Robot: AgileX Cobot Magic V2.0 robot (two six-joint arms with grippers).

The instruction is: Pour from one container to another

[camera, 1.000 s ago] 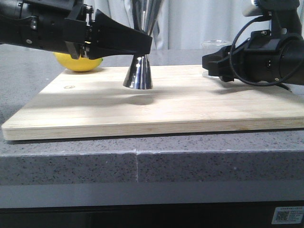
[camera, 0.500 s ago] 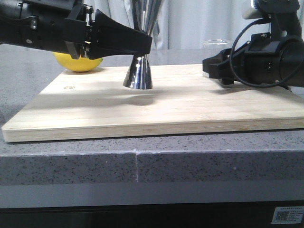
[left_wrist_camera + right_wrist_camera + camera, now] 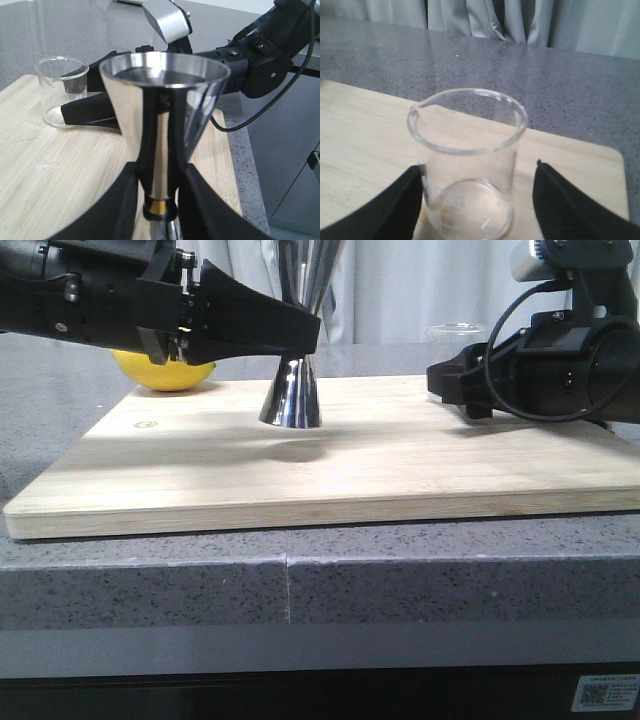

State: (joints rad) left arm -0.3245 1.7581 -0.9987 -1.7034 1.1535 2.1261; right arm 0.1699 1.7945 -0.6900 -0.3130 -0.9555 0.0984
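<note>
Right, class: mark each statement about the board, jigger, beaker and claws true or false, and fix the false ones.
1. The left claw is shut on the jigger. True.
2. The beaker is lifted and tilted. False: it stands upright on the board.
3. The right claw has one finger on each side of the beaker. True.
4. The lemon lies beside the beaker. False: it lies at the board's far left, behind the left arm.

Jigger (image 3: 296, 360) top beyond the front view's edge; beaker (image 3: 455, 333) mostly behind right hand (image 3: 440, 378).
</note>
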